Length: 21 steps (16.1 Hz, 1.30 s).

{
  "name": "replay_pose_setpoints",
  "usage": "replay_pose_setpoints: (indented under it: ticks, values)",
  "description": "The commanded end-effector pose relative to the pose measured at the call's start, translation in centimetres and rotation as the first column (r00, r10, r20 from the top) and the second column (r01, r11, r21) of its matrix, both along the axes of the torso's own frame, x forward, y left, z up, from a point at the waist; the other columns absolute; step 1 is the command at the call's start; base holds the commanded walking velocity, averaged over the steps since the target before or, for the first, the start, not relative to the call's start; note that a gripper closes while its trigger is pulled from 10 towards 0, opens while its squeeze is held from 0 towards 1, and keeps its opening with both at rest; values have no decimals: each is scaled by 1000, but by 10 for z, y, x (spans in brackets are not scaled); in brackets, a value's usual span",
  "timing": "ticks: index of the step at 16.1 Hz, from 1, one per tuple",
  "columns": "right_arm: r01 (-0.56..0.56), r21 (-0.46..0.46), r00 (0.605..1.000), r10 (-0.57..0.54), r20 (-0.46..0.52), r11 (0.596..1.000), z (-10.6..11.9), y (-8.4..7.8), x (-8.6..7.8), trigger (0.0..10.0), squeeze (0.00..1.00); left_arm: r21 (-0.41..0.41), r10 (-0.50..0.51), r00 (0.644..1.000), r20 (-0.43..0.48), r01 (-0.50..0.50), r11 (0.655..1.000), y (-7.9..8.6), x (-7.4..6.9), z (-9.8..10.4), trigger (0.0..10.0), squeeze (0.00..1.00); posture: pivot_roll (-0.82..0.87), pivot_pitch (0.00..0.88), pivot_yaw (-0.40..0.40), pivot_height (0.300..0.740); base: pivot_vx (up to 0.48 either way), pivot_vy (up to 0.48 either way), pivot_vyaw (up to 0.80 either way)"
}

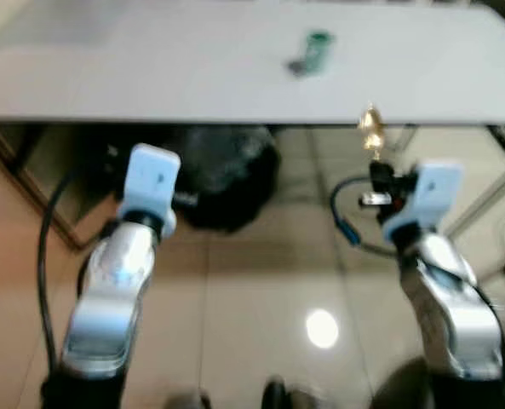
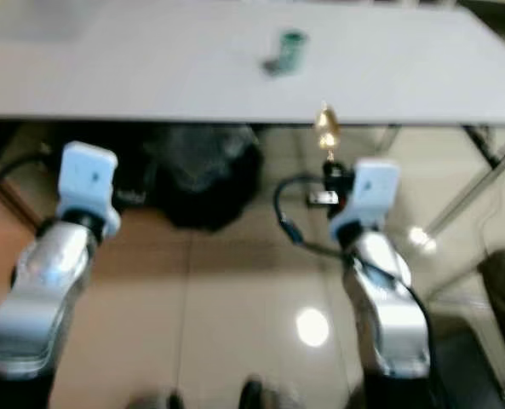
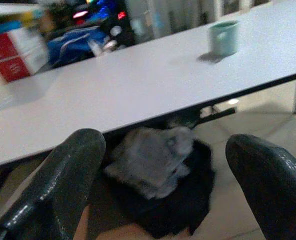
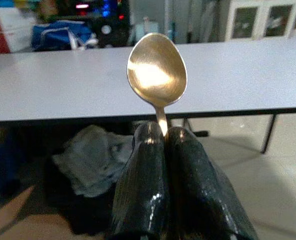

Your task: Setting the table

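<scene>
Before the white table (image 1: 192, 77) with a green cup (image 1: 318, 49), the right gripper (image 4: 162, 150) pinches a golden spoon (image 4: 156, 75) upright; the left gripper (image 3: 162, 165) is spread apart.

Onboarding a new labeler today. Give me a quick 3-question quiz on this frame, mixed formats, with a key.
1. True or false: the right gripper has its fingers closed on the handle of a gold spoon.
2. Multiple choice: where is the green cup? A) on the floor under the table B) standing on the white table C) in the left gripper
3. Fill in: the left gripper's fingers are ____, with nothing between them.

Key
1. True. The spoon's bowl points up, in front of the table's edge.
2. B.
3. Open. The dark bundle lies on the floor under the table beyond them.
</scene>
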State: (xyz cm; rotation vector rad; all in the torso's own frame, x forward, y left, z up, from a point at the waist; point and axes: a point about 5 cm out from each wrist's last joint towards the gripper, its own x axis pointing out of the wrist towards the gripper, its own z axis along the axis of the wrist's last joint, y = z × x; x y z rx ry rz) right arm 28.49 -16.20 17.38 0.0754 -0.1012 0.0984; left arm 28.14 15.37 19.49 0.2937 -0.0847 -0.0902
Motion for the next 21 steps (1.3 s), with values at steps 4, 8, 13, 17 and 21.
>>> replay_pose_setpoints:
  ticks: [4, 8, 13, 17, 21]
  values:
    - [-37, -19, 999, 37, -15, 999, 0, 6, 5, 10000, 0, -14, -8, 1000, 2, 8, 1000, -5, -1, 1, 10000, 0, -22, 141, -57, 740, 399, 0, 0]
    - [-44, -16, 999, 44, -10, 999, 2, 7, 10, 10000, 0, -20, -7, 1000, 1, 7, 1000, -4, -1, 0, 10000, 0, -18, 121, -60, 740, 399, 0, 0]
    - [-82, -27, 997, 81, -15, 996, 1, 13, 16, 10000, 0, -22, -15, 1000, 6, 15, 1000, -6, -3, 0, 10000, 0, -18, 99, -65, 740, 377, 0, 0]
    - [-111, -22, 993, 111, -30, 994, -3, 16, 16, 10000, 0, -20, -17, 1000, 7, 17, 1000, -6, -4, 0, 10000, 0, -19, 91, -63, 740, 372, 0, 0]
    - [-123, -28, 990, 121, -71, 992, -9, 21, 15, 10000, 0, -24, -31, 1000, 8, 31, 999, -9, -3, 0, 10000, 0, -22, 86, -58, 740, 369, 0, 0]
